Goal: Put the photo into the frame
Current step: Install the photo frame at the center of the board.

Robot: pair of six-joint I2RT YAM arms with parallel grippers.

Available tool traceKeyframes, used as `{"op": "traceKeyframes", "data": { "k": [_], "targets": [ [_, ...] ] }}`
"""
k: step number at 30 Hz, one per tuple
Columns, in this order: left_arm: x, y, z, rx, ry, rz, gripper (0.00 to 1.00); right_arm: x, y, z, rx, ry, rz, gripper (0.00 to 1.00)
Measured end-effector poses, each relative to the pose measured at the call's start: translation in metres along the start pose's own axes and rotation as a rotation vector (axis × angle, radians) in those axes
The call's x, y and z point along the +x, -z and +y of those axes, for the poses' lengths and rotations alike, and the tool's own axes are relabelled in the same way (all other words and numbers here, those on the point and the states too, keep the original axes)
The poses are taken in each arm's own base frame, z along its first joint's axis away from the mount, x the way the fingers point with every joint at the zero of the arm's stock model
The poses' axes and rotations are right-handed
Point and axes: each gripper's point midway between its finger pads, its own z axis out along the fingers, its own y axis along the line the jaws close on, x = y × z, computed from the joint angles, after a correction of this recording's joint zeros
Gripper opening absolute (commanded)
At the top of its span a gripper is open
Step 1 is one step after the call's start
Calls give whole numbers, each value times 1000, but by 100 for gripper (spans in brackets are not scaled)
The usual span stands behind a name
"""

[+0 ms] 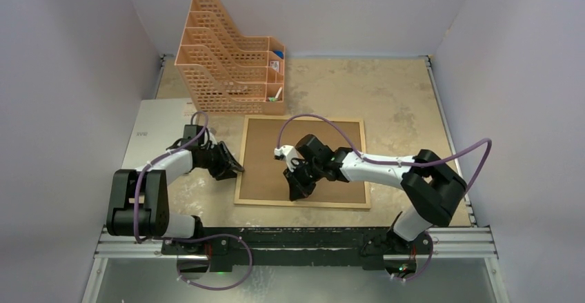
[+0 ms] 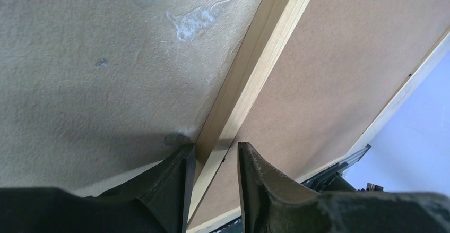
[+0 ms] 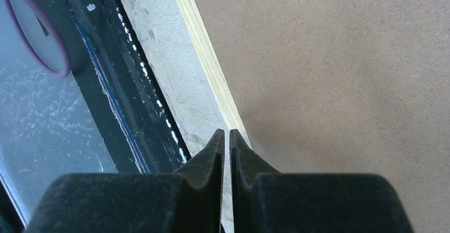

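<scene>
The frame (image 1: 331, 205) lies face down mid-table with the backing board (image 1: 265, 158) in it. The left gripper (image 2: 215, 145) straddles its left rail, jaws parted. The right gripper (image 3: 226, 133) is pinched shut at the near rail. A one-sided lift could skew the frame and spill the board.

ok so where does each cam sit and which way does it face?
Top external: above and behind, looking down at the table; left arm and right arm show.
Left wrist: looks down the left fingers, straddling the frame's left rail.
Right wrist: looks down the nearly shut right fingers at the frame's near rail.
Shared: all show frame and backing board.
</scene>
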Motion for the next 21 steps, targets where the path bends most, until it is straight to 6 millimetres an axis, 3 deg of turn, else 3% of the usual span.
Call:
{"op": "traceKeyframes", "data": {
  "k": [12, 21],
  "targets": [
    [0, -1, -1, 3, 2, 8, 38, 9, -5, 2, 18, 23, 34, 14],
    [-1, 0, -2, 5, 1, 7, 46, 11, -7, -1, 43, 34, 44, 17]
  ]
}}
